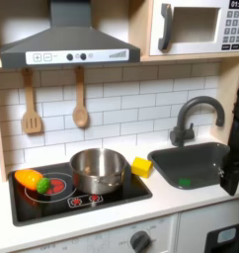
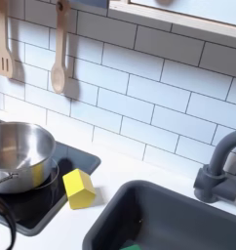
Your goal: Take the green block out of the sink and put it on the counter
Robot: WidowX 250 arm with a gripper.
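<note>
my claw (image 1: 233,173) sits at the right edge of the first exterior view, can't tell if it's apart; green block (image 1: 185,182) down in the sink (image 1: 196,150), counter (image 1: 161,203) free for it

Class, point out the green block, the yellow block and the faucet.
green block (image 1: 185,182): first exterior view, its top face.
yellow block (image 2: 79,187): second exterior view, its front face.
faucet (image 1: 191,111): first exterior view, its curved neck.

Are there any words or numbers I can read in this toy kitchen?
Only 01:30 on the microwave display can be read.
Microwave keypad: buttons with marks, too small and blurred.
Range hood panel: knobs and marks, too blurred.
Stovetop front edge: red knob marks, no readable text.
</note>
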